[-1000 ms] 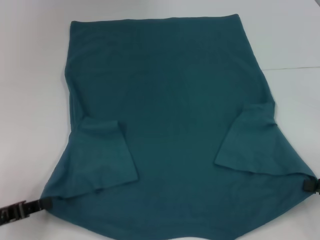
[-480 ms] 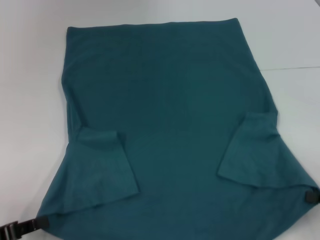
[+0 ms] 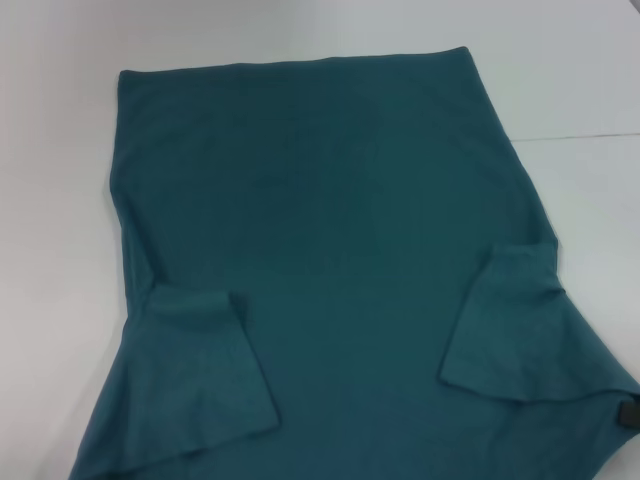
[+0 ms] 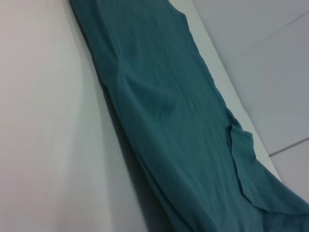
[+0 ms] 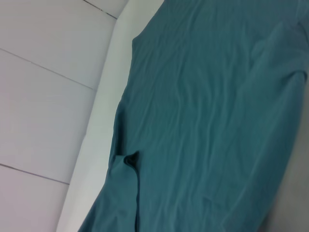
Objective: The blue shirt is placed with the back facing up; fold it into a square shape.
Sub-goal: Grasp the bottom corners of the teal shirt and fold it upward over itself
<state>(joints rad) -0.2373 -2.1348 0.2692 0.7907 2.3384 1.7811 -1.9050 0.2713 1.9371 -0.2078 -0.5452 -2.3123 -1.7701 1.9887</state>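
White tabletop point(image 3: 580, 60) is carrying the blue shirt point(image 3: 330, 240), its long axis running away from the robot. Right gripper point(image 3: 628, 412) is showing at the near right corner, fingers unreadable; the left gripper is sitting out of view.

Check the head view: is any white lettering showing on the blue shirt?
No, the blue shirt shows only plain teal fabric, both sleeves lying folded inward on it.

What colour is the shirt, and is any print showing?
Plain dark teal-blue shirt, no print visible; clearest in the head view.

Shirt point(image 3: 330, 250) spread on table point(image 3: 60, 200); both sleeves folded inward on top; right gripper point(image 3: 628, 411) at shirt's near right corner.
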